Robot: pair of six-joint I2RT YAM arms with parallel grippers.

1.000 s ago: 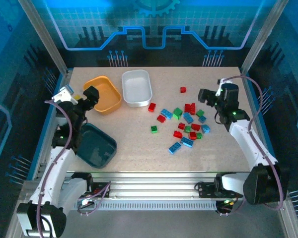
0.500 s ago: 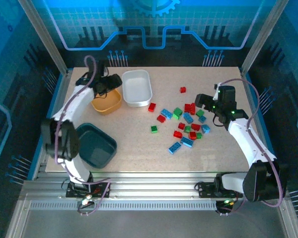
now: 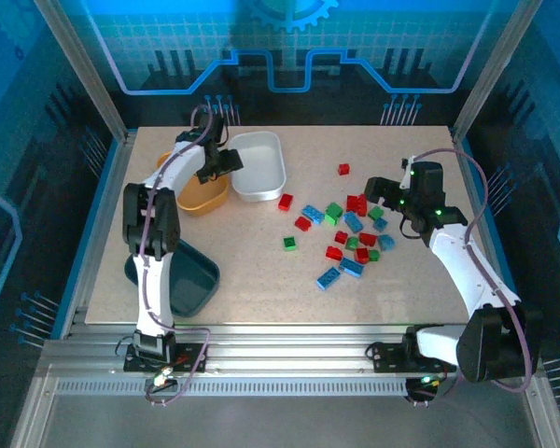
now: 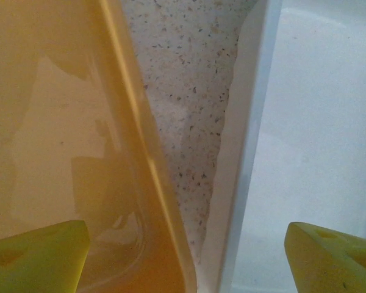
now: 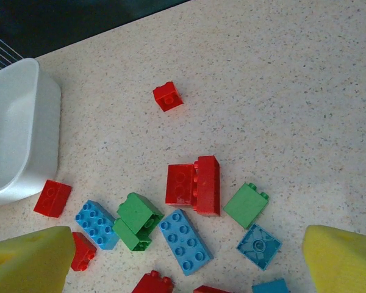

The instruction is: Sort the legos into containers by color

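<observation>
The left claw [image 3: 222,162] hung at the far left of the bench [image 3: 261,308], over the narrow gap where the orange tub [image 3: 205,203] and the white tub [image 3: 261,194] stood side by side. In its wrist view the claw [image 4: 186,256] was spread wide with nothing between its fingers [image 4: 36,256]. One finger sat above the inside of the orange tub [image 4: 61,122] and the other above the inside of the white tub [image 4: 317,122], with a strip of speckled bench [image 4: 189,91] between the two rims. The teal tub [image 3: 198,280] lay nearer the arm bases on the left, well apart from the other two.

The right claw [image 3: 378,191] hovered at the right edge of the scattered bricks [image 3: 355,233], which lay loose on the bench right of centre in red, green and light blue. From the wrist, that claw [image 5: 186,262] was also wide open and held nothing, with several bricks on the bench below it. Among them were a pair of red bricks [image 5: 194,185] touching each other, a green brick [image 5: 246,204] just beside them and a long blue brick [image 5: 185,241]. A lone red brick [image 5: 168,96] lay farther back, apart from the pile. Another red brick [image 5: 52,198] lay just beside the corner of the white tub [image 5: 18,134].
</observation>
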